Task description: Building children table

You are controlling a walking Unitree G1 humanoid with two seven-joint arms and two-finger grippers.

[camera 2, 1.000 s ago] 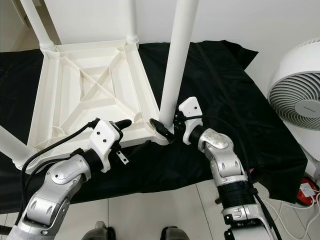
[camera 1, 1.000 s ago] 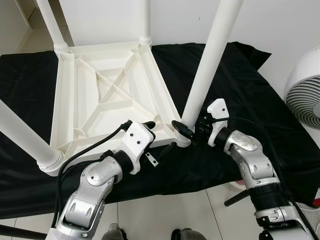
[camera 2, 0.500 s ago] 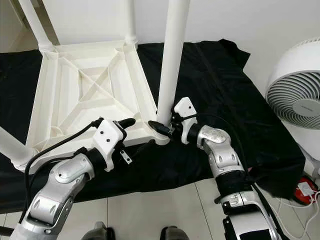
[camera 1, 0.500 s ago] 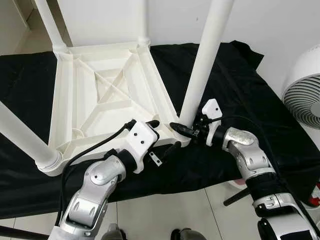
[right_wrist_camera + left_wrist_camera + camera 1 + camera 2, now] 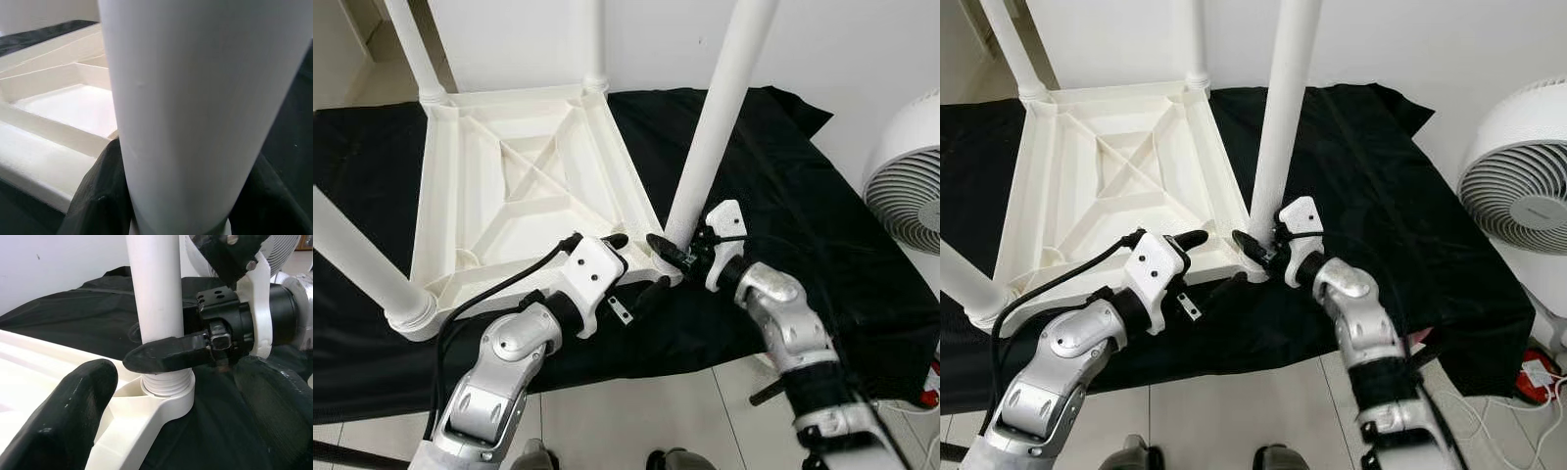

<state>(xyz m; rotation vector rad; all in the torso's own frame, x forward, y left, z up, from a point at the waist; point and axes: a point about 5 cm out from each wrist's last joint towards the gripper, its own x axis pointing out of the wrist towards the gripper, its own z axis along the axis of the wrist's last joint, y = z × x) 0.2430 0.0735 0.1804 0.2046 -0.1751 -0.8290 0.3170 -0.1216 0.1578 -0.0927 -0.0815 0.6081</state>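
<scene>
still right end effector [image 5: 674,253] (on leg [image 5: 713,122])

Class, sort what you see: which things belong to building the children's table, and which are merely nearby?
Belongs to the job:
upturned white table top
table leg gripped by the right gripper
left gripper at the frame edge

Just nearby:
black cloth
white fan

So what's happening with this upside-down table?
A white plastic table lies upside down on a black cloth, legs pointing up. The right gripper is clamped around the near-right leg just above its corner socket, where the thread shows. The left gripper sits at the table's frame beside that corner, fingers apart. A white fan stands to the right.
</scene>
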